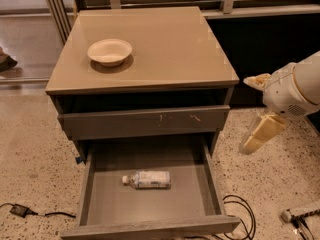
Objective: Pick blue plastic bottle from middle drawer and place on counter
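Observation:
The blue plastic bottle lies on its side in the pulled-out middle drawer, white cap pointing left, near the drawer's middle. The counter is the glossy tan top of the cabinet above it. My gripper hangs in the air to the right of the cabinet, level with the upper drawer front and well apart from the bottle. Its two pale fingers are spread wide with nothing between them.
A white bowl sits on the counter's left half. The scratched drawer front above the open drawer is closed. Cables lie on the speckled floor at the right, a power adapter at the left. A shoe shows at the far left.

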`<action>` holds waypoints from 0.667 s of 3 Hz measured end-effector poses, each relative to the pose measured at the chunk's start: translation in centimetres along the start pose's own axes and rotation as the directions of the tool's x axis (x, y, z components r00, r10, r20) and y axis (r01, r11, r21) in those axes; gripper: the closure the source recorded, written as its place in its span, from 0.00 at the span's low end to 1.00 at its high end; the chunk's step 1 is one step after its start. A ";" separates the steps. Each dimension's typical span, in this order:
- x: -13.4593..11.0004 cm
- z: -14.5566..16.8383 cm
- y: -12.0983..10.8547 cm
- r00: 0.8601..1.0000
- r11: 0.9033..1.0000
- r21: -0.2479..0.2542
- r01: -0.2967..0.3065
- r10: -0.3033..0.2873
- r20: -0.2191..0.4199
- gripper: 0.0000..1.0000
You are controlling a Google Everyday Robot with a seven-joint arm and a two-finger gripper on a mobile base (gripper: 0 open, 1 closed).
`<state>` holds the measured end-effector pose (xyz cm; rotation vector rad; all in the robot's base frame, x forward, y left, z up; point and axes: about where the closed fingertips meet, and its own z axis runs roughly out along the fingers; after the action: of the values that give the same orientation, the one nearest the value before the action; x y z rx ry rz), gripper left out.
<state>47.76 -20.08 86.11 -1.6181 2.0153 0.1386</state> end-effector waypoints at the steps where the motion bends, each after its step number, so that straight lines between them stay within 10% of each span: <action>1: -0.2 0.9 0.3 1.000 1.000 -0.012 -0.005 0.005 0.009 0.00; 2: -1.1 5.7 0.9 0.999 0.999 -0.050 0.017 -0.015 0.042 0.00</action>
<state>49.04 -16.52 81.62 -1.6490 1.9815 0.2171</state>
